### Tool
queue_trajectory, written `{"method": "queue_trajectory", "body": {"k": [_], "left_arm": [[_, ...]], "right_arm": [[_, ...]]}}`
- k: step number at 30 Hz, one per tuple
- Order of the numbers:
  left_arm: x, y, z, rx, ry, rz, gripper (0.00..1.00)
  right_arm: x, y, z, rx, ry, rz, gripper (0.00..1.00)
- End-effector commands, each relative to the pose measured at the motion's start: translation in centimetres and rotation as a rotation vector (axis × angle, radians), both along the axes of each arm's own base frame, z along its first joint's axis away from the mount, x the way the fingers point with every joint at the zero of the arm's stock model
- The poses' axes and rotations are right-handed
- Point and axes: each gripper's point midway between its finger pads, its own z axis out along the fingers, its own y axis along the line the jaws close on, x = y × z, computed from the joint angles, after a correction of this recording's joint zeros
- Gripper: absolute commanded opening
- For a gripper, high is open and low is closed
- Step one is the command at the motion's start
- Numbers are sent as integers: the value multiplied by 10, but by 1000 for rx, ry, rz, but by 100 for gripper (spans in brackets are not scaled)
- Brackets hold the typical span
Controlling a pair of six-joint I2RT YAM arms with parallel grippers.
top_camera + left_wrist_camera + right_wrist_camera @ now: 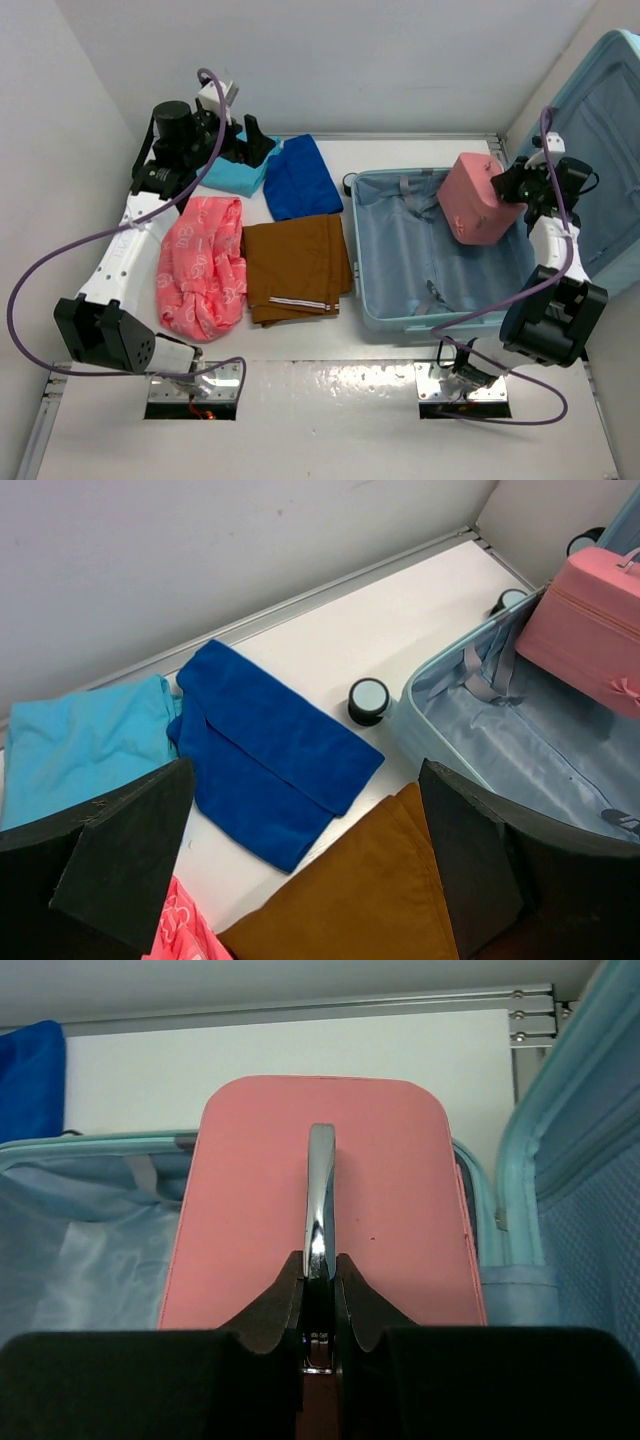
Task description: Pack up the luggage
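The luggage (pixel 400 255) lies open on the right of the table, its blue-grey lining bare and its lid (pixel 610 150) leaning up at the far right. A small pink case (pixel 478 200) hangs tilted over the luggage's far right corner. My right gripper (pixel 515 188) is shut on the case's metal handle (pixel 320 1180), with the pink case (pixel 250 1210) filling the right wrist view. My left gripper (pixel 245 140) stands open and empty at the back left, above a light blue cloth (pixel 232 172). In the left wrist view the open left gripper (pixel 305 780) frames a dark blue cloth (pixel 265 755).
Left of the luggage lie a dark blue cloth (pixel 302 178), a folded brown garment (pixel 297 265) and a pink patterned scarf (pixel 203 265). A black luggage wheel (pixel 368 700) juts out beside the dark blue cloth. White walls close in the back and both sides.
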Motion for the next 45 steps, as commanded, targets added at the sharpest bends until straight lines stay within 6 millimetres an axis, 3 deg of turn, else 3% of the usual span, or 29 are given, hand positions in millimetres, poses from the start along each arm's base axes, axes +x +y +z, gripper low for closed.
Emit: {"method": "queue_trajectory", "body": {"k": [1, 10, 11, 19, 28, 45], "left_arm": [[7, 2, 10, -26, -37, 8, 99], [15, 0, 0, -38, -7, 11, 99], [15, 0, 2, -40, -16, 11, 99], [19, -3, -3, -48, -2, -6, 99], [20, -8, -5, -48, -1, -16, 99], [21, -9, -3, -47, -11, -7, 99]], "right_arm": [[18, -22, 38, -99, -177, -53, 0], [14, -38, 18, -144, -195, -149, 0], [12, -39, 27, -156, -216, -158, 0], [-9, -37, 36, -191, -266, -206, 0], [-14, -38, 56, -218, -347, -228, 0], [3, -10, 10, -450, -333, -67, 0]]}}
